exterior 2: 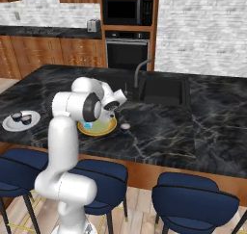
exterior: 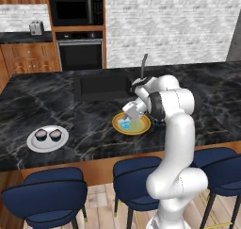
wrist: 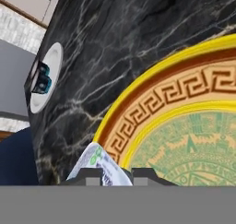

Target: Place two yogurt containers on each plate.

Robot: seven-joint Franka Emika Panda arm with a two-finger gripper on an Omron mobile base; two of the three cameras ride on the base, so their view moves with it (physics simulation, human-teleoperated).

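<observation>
My gripper [exterior: 127, 120] is shut on the light blue yogurt container [exterior: 125, 125], holding it low over the near left part of the yellow plate [exterior: 142, 126]. In the hand view the container's pale printed side [wrist: 99, 165] sits between the fingertips [wrist: 88, 175], over the yellow plate's orange rim [wrist: 152, 108]. The white plate [exterior: 32, 143] lies far to the left and carries two pale-topped yogurt cups [exterior: 41, 135] [exterior: 55, 134]. A third pale-topped cup [exterior 2: 125, 127] stands on the counter just right of the yellow plate [exterior 2: 107, 128].
A sink [exterior: 101, 86] with a faucet [exterior: 143, 65] is set into the black marble island behind the yellow plate. Blue stools [exterior: 47, 195] line the island's front edge. My own arm blocks part of the plate in the right base view.
</observation>
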